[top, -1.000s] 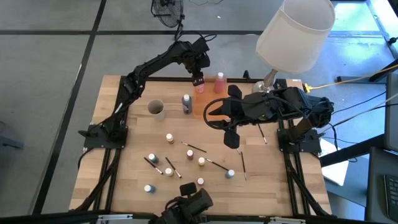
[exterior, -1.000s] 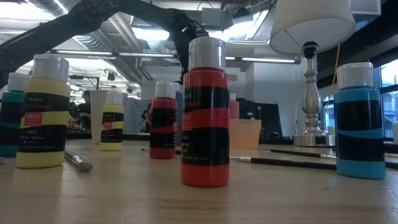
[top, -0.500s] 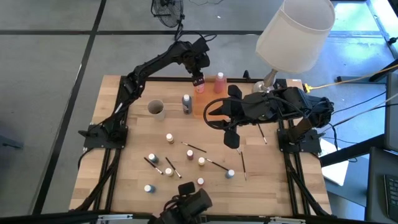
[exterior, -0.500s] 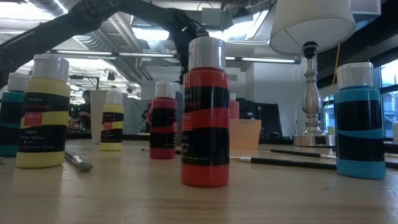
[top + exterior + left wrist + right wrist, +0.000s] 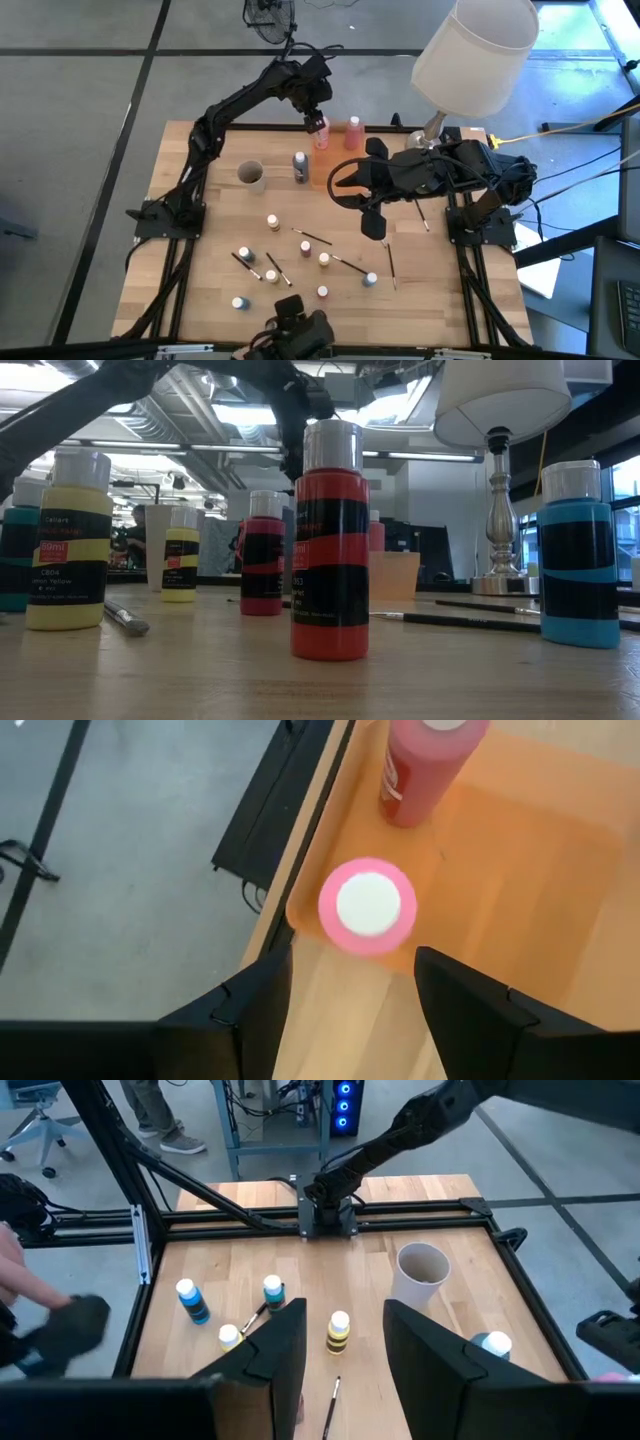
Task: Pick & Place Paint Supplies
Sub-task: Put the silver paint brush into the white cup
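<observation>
Now we have the left tool [image 5: 318,118] hanging just above the pink bottle [image 5: 367,906], its fingers [image 5: 462,1011] spread apart with the white cap showing between them and touching neither. That pink bottle stands upright at the corner of the orange tray [image 5: 520,870], and a second pink bottle [image 5: 353,133] stands beside it on the same tray. We see a dark bottle [image 5: 300,166] just off the tray's edge on the counter [image 5: 210,240], with a white cup [image 5: 251,174] a little farther from the tray. Well away from the tray, toward the counter's near side, small bottles [image 5: 273,222] and thin brushes [image 5: 313,237] lie scattered. Our right tool [image 5: 372,226] waits over the counter near the tray, beside the lamp [image 5: 475,55]; its fingers [image 5: 425,1350] stand partly apart with nothing between them. From counter height we see a red bottle [image 5: 330,540], a yellow bottle [image 5: 68,540] and a blue bottle [image 5: 578,555] standing upright.
</observation>
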